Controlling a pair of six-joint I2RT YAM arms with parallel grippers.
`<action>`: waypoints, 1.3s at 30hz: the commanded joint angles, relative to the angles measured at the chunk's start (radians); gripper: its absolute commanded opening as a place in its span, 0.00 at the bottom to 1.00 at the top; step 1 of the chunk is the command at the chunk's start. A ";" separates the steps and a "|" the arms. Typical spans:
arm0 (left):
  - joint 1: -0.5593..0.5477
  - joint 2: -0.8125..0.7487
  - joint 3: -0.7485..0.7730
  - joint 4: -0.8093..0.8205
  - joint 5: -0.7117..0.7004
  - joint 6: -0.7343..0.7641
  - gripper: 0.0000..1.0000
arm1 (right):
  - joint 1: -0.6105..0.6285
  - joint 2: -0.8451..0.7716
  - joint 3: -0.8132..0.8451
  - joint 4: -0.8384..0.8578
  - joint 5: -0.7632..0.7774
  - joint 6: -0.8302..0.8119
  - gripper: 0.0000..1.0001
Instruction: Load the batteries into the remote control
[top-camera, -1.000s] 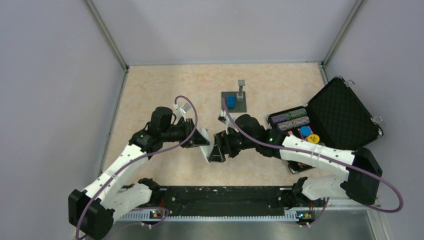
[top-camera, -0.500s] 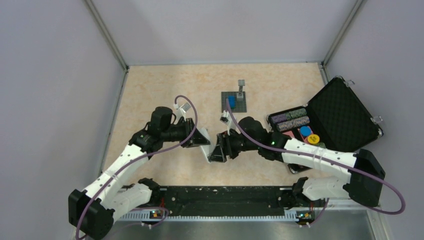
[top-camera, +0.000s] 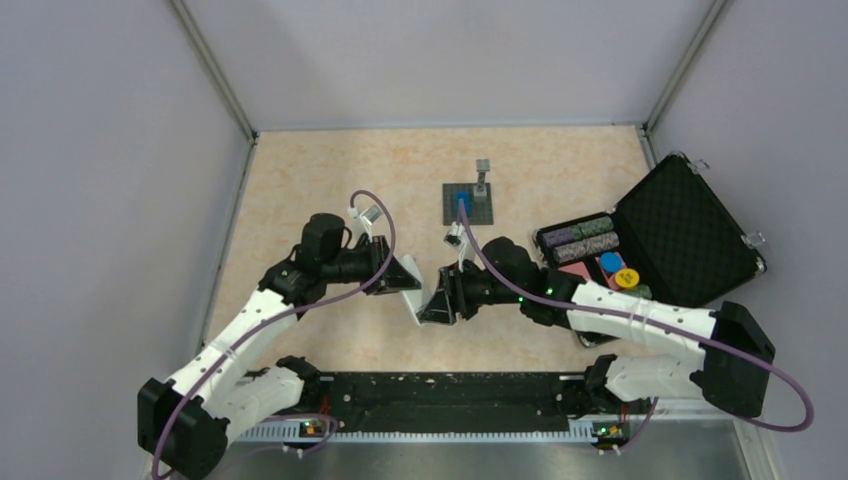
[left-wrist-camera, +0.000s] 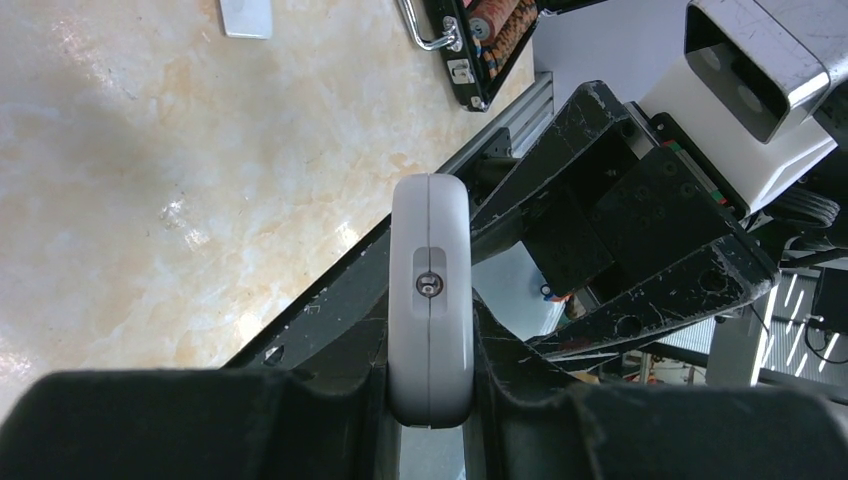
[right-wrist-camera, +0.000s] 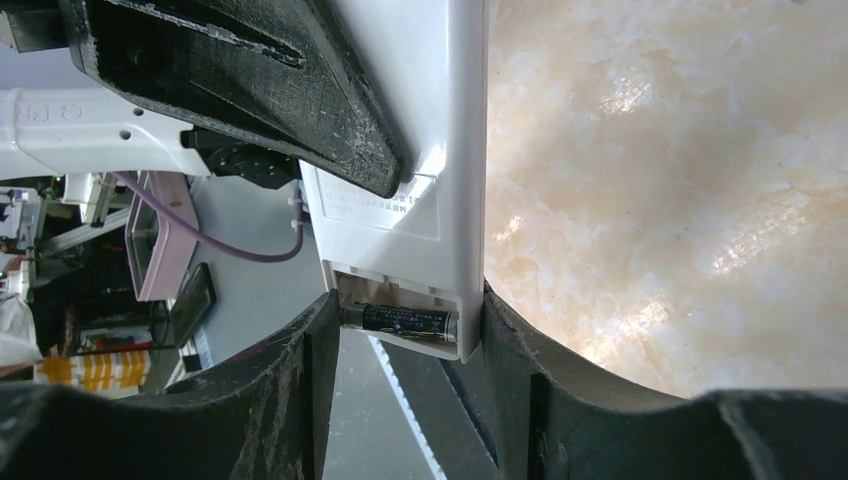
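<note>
Remote control (left-wrist-camera: 430, 300) is up over the table (top-camera: 330, 190), pinched edge-on in the left gripper (left-wrist-camera: 430, 395). The right gripper (right-wrist-camera: 405, 335) is closing on the open compartment end, with one battery (right-wrist-camera: 400, 320) seated inside.

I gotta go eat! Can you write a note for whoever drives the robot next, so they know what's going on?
Left claw: shut on the remote, holding it edge-up above the table.
Right claw: closing on the remote's open end.
Done: one battery lies in the open slot.
Second battery: not seen in any view.
Left to do: check that the first battery sits right, find and fit the second, then cover the slot.
</note>
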 joint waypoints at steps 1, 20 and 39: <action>-0.002 -0.042 0.007 0.122 0.129 -0.071 0.00 | 0.008 -0.021 -0.029 0.022 0.080 -0.014 0.46; -0.002 -0.063 0.004 0.298 0.230 -0.214 0.00 | 0.008 -0.064 -0.088 0.043 0.165 -0.025 0.48; -0.001 -0.071 0.066 0.162 0.249 -0.089 0.00 | 0.007 -0.079 -0.096 -0.032 0.279 -0.129 0.40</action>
